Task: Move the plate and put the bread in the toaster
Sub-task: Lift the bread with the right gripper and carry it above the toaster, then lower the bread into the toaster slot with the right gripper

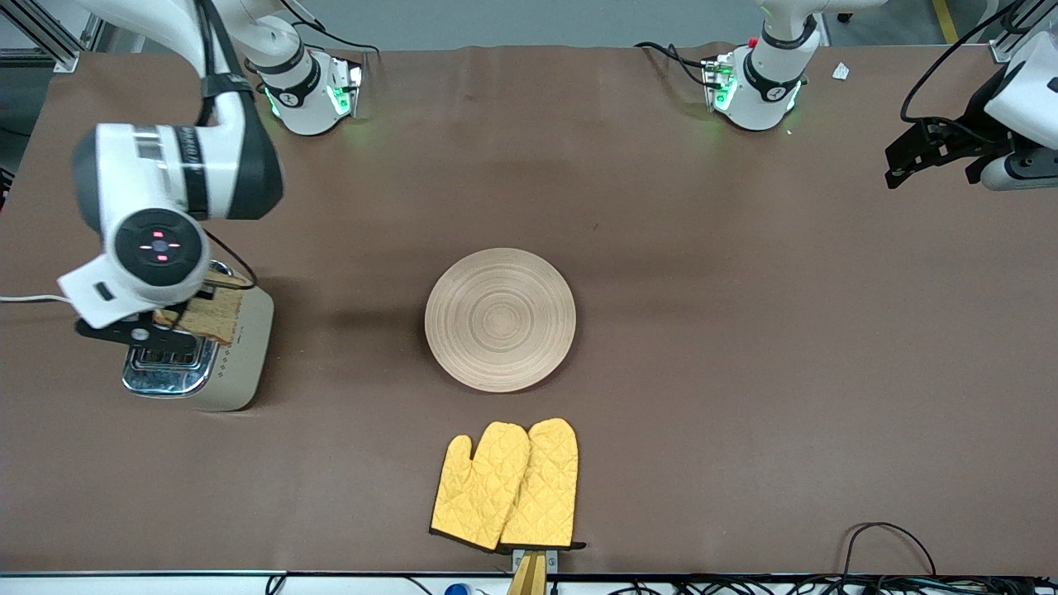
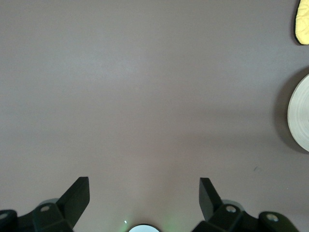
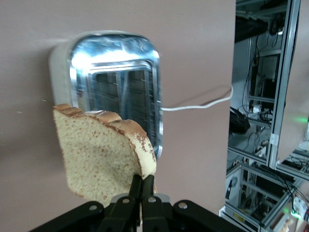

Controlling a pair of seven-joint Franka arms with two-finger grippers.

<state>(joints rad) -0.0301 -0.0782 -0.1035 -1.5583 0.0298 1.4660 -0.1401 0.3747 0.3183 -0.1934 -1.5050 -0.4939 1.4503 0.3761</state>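
Bread [image 3: 104, 150] hangs in the right gripper [image 3: 142, 186], whose jaws are pinched on the slice at its crust edge, holding it over the chrome top of the toaster [image 1: 240, 364]. In the front view the toaster stands at about nine o'clock from the plate [image 1: 500, 320], at the right arm's end of the table, and the slice shows tilted above the toaster's upper half, not yet in either slot. From the right wrist view the two slots lie open and dark just past the bread's crust (the white cord [image 3: 198, 104] trails off the toaster's side).

The plate sits bare at the table's middle, with yellow oven mitts [image 1: 506, 486] at six o'clock from it, nearer the front camera. The left gripper [image 2: 144, 198] waits with jaws spread wide and empty, over bare table at the left arm's end, roughly two o'clock from the plate.

Risk, as I judge it: the slice looks angled to the slots rather than in line with them, so a straight descent could catch a corner on the chrome rim, bending or tearing soft bread. A grip so close to the edge may let the slice pivot. Releasing too high could leave it lying across the top instead of dropping in.
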